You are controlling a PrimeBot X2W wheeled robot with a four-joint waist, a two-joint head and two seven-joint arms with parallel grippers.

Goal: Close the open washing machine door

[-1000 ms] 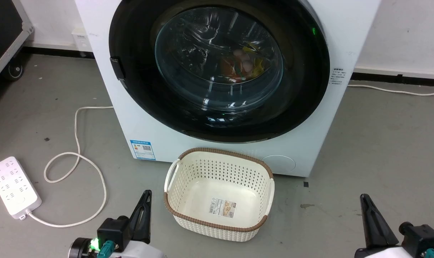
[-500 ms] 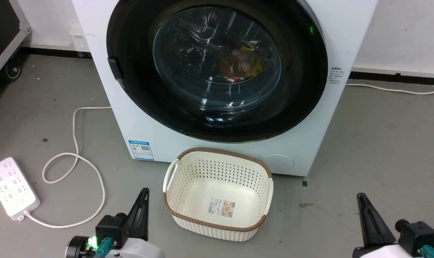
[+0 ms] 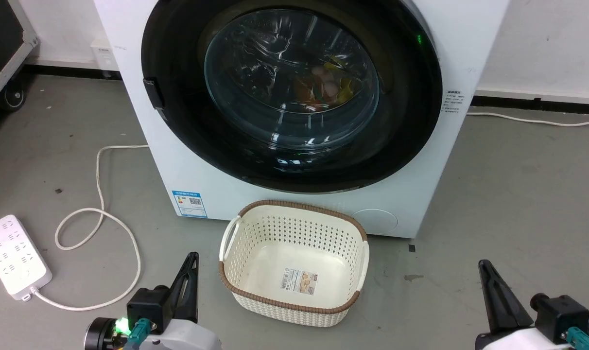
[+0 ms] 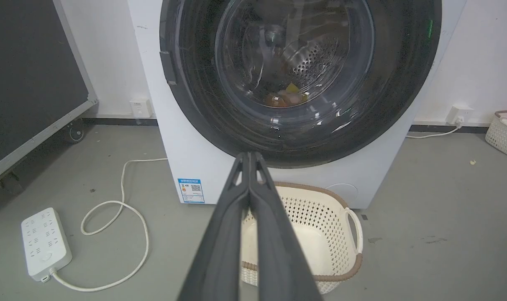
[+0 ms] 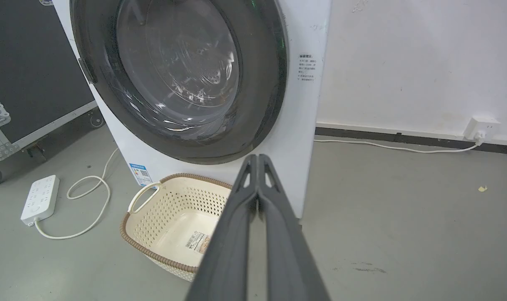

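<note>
The door [image 3: 291,80] lies flat against the front of the machine [image 3: 187,165], on the far side of the floor, with coloured items visible behind its glass. A basket [image 3: 294,205] stands just in front. Near left, the left gripper [image 4: 249,155] has its fingers pressed together, holding nothing and touching nothing. Near right, the right gripper [image 5: 257,157] is likewise closed and empty. A power strip [image 3: 13,255] lies far left.

Black-rimmed washing machine door [image 3: 411,121] flush on white washing machine [image 3: 202,170], cream basket [image 3: 294,205] just before it, power strip [image 3: 12,255] at left
</note>
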